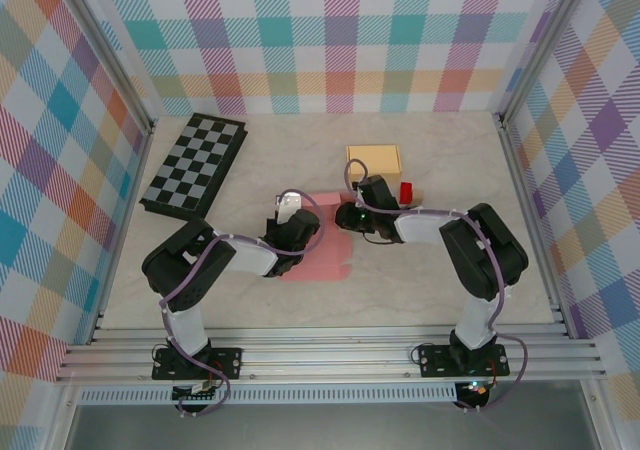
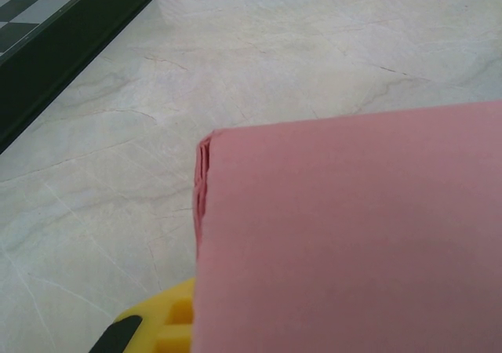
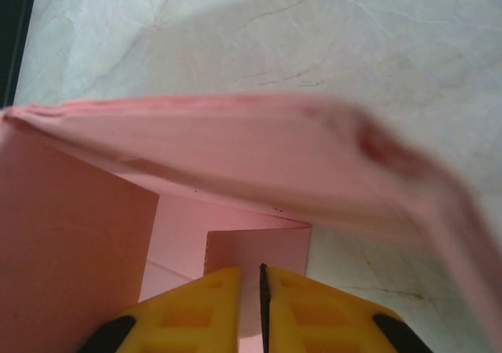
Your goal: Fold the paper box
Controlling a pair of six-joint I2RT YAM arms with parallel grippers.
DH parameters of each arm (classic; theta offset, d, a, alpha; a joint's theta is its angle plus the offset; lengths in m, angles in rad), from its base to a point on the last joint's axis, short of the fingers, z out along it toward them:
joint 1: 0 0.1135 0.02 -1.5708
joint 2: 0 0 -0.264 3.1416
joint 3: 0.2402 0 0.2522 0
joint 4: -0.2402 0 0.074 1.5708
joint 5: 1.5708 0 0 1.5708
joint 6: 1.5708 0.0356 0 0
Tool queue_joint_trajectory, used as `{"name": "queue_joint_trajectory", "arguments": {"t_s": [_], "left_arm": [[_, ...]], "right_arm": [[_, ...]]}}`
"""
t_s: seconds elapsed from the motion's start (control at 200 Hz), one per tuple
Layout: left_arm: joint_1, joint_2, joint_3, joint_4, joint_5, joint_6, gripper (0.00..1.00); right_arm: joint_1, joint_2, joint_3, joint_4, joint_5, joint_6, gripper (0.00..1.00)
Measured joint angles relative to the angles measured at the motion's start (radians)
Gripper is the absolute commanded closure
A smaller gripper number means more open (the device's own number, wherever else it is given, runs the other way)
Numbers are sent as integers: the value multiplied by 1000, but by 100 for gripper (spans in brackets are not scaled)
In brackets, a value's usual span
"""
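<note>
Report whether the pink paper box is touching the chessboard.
Apart. The top external view shows a stretch of bare table between the pink paper box and the chessboard.

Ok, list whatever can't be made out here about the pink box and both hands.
- Left wrist view: the paper box covers the left hand except one yellow finger, so its grip is hidden.
- Right wrist view: the box's raised flap is blurred; whether the right hand pinches paper is unclear.
- Top view: the hands cover the box's middle; the red object by the tan box is too small to identify.
</note>
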Motion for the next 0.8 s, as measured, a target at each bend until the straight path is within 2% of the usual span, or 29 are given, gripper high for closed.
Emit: {"name": "queue_joint_trajectory", "arguments": {"t_s": [0.155, 0.345, 0.605, 0.8], "left_arm": [[0, 0, 0, -5, -9, -3, 96], [0, 0, 1, -11, -11, -4, 96], [0, 0, 6, -20, -11, -10, 96], [0, 0, 6, -22, -13, -16, 96]], "right_arm": [[21, 41, 45, -3, 19, 24, 89], [39, 71, 82, -21, 50, 63, 90], [68, 101, 154, -133, 162, 90, 88], [70, 112, 175, -170, 177, 93, 88]]}}
